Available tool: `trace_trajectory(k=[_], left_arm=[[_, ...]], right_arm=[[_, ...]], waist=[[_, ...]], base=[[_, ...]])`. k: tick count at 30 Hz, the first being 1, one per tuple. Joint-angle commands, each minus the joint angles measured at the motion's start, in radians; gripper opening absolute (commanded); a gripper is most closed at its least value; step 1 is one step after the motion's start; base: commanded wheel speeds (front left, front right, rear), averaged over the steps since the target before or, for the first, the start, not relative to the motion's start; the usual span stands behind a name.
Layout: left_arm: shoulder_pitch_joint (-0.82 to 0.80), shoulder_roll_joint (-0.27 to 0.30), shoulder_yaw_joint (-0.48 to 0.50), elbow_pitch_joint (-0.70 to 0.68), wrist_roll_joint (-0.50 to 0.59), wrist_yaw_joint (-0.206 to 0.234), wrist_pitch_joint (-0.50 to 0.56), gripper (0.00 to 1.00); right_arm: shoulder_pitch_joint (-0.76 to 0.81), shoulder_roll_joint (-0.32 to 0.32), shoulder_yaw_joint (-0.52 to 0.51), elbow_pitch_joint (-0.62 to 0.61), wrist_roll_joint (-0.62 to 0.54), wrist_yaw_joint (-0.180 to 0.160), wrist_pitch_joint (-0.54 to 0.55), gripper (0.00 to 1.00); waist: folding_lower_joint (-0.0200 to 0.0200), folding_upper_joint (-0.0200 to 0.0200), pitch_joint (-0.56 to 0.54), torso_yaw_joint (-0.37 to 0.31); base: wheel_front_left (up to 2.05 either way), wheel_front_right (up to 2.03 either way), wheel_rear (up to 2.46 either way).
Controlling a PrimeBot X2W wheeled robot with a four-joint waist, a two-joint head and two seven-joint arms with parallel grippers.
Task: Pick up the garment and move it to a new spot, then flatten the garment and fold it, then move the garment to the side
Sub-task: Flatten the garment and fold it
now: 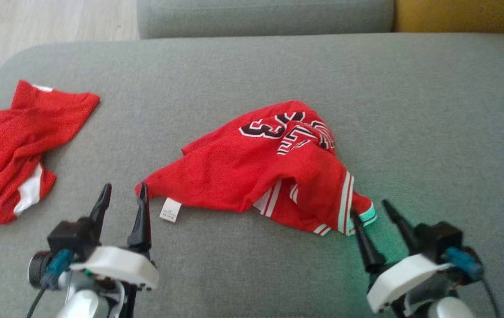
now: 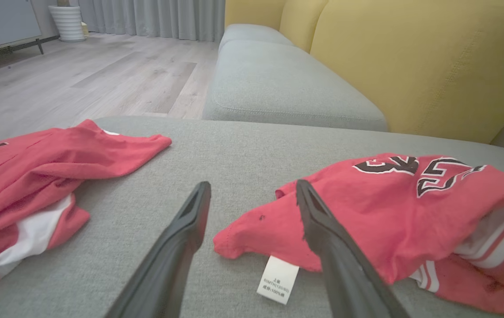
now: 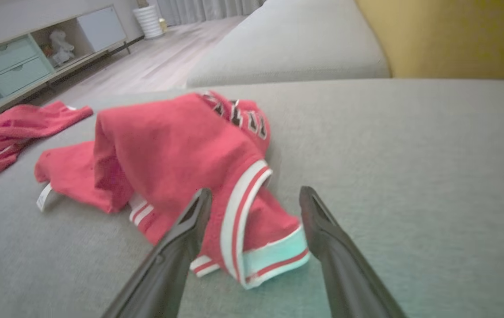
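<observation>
My left fingers (image 1: 141, 214) stand wide apart with the near-left corner of the garment (image 1: 252, 172) at one tip. My right fingers (image 1: 364, 240) are equally spread around the striped hem at its near-right end. I judge only the right-hand approach is meant to grip and pull the cloth. The garment lies crumpled mid-way across the grey sofa seat (image 1: 433, 132), its white label (image 1: 170, 209) poking out beside my left tips. A second red garment (image 1: 9, 150) sits well apart on my left, so any sideways move needs care there.
</observation>
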Motion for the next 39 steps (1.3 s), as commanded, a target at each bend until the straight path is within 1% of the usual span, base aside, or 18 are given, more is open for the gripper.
trace_trajectory(k=[1,8,9,10,11,15,19,25,29,35,39], left_arm=[[-0.083,0.003,0.033,-0.023,0.01,-0.012,-0.012,1.0],[-0.129,-0.021,0.024,-0.001,0.015,-0.031,-0.027,1.0],[-0.133,-0.023,0.024,0.002,0.015,-0.032,-0.028,1.0],[-0.135,-0.025,0.024,0.005,0.016,-0.032,-0.03,1.0],[-0.137,-0.027,0.025,0.008,0.017,-0.033,-0.031,1.0],[-0.141,-0.031,0.028,0.016,0.02,-0.034,-0.036,1.0],[-0.139,-0.031,0.034,0.019,0.021,-0.033,-0.039,1.0],[-0.141,-0.028,0.04,0.017,0.023,-0.033,-0.041,1.0],[-0.146,-0.03,0.037,0.017,0.024,-0.034,-0.042,1.0],[-0.16,-0.037,0.033,0.017,0.026,-0.039,-0.043,1.0],[-0.175,-0.047,0.034,0.018,0.027,-0.044,-0.045,1.0]], right_arm=[[-0.026,-0.005,0.059,0.017,0.008,0.008,0.001,1.0],[-0.098,-0.005,0.098,0.163,0.028,0.008,-0.005,1.0],[-0.108,-0.005,0.103,0.176,0.03,0.008,-0.007,0.82],[-0.117,-0.005,0.109,0.185,0.032,0.008,-0.008,0.09],[-0.124,-0.005,0.113,0.188,0.035,0.008,-0.01,0.0],[-0.134,-0.015,0.113,0.141,0.05,0.008,-0.043,0.0],[-0.117,-0.024,0.09,0.023,0.06,0.008,-0.056,0.0],[-0.099,-0.03,0.03,-0.172,0.08,0.008,-0.009,0.0],[-0.11,-0.041,-0.008,-0.27,0.097,0.008,0.043,0.0],[-0.128,-0.05,-0.043,-0.322,0.122,0.008,0.106,0.0],[-0.173,-0.059,-0.071,-0.287,0.157,0.008,0.144,0.0]], waist=[[0.0,0.0,0.029,0.023],[0.0,0.0,0.073,0.049],[0.0,0.0,0.076,0.049],[0.0,0.0,0.079,0.049],[0.0,0.0,0.081,0.048],[0.0,0.0,0.082,0.043],[0.0,0.0,0.077,0.027],[0.0,0.0,0.074,0.004],[0.0,0.0,0.077,0.0],[0.0,0.0,0.092,0.012],[0.0,0.0,0.119,0.023]], base=[[0.0,0.0,0.0],[0.0,0.0,0.0],[0.0,0.0,0.0],[0.0,0.0,0.0],[0.0,0.0,0.0],[0.0,0.0,0.0],[0.0,0.0,0.0],[0.0,0.0,0.0],[0.0,0.0,0.0],[0.0,0.0,0.0],[0.0,0.0,0.0]])
